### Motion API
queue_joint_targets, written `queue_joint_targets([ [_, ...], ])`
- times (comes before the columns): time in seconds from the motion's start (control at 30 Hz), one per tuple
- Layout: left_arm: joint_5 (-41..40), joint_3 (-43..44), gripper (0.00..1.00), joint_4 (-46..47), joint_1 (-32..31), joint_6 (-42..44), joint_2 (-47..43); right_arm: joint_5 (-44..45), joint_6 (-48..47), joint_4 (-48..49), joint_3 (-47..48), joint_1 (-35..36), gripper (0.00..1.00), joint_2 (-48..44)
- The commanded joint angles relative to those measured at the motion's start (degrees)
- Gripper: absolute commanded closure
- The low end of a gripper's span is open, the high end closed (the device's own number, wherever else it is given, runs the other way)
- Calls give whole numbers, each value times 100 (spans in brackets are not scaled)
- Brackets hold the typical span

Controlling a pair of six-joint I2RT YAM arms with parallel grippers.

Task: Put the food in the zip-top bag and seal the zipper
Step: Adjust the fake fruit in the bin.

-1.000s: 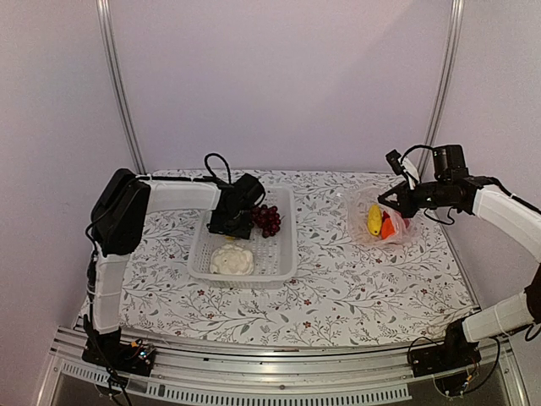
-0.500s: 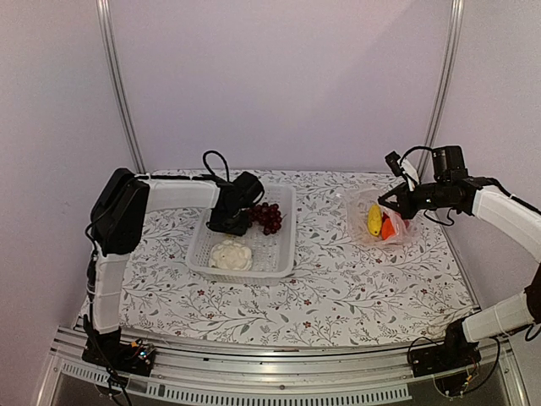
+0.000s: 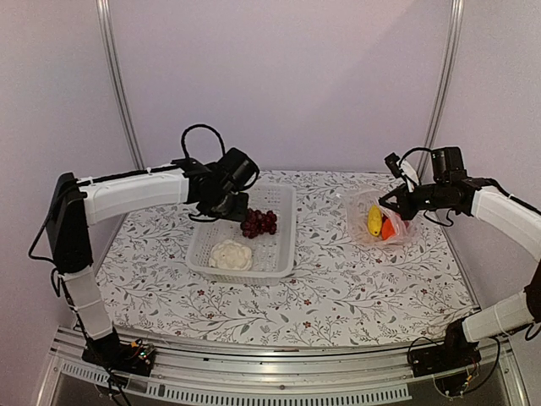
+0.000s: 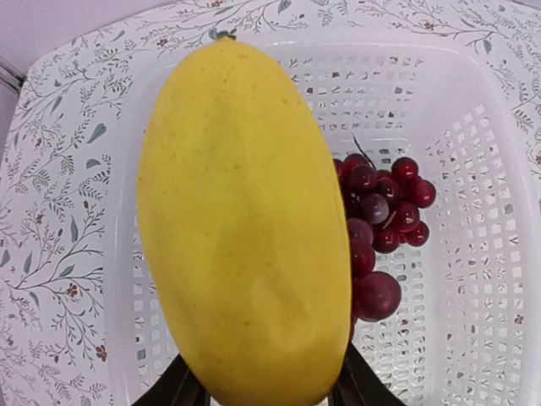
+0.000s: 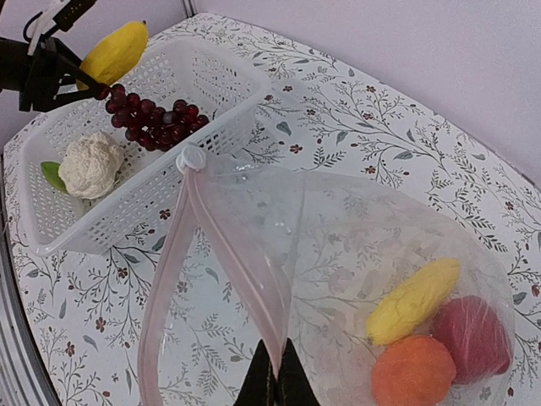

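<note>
My left gripper (image 3: 230, 201) is shut on a large yellow toy fruit (image 4: 245, 228) and holds it above the white lattice basket (image 3: 284, 254). The grape bunch (image 3: 259, 222) and the white cauliflower (image 3: 231, 255) lie in the basket. My right gripper (image 5: 275, 387) is shut on the pinkish zipper strip (image 5: 230, 264) of the clear zip-top bag (image 3: 372, 200) and holds its mouth up and open. Inside the bag lie a yellow piece (image 5: 414, 300), a red one (image 5: 475, 337) and an orange one (image 5: 414, 372).
The basket stands left of centre on the flowered table (image 3: 338, 288). The bag lies at the far right, near the table's right edge. Metal frame posts (image 3: 118, 85) stand at the back corners.
My left arm has risen out of the basket with the yellow fruit and swung slightly back. The grape bunch has shifted a little. The right arm and the bag have not moved.
</note>
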Motion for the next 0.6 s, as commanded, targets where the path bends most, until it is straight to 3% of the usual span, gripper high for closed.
queue_joint_targets([
  [0.0, 313, -398, 66, 169, -168, 72, -476, 138, -89, 77, -112, 25, 100, 135],
  [0.17, 857, -1129, 64, 679, -270, -33, -950, 46, -70, 73, -137, 22, 100, 258],
  [0.4, 2122, -2019, 52, 1338, -320, 86, -1128, 14, -77, 70, -141, 28, 100, 344],
  [0.57, 2327, -2203, 44, 1545, -416, 173, -1241, 14, -78, 55, -143, 29, 100, 386],
])
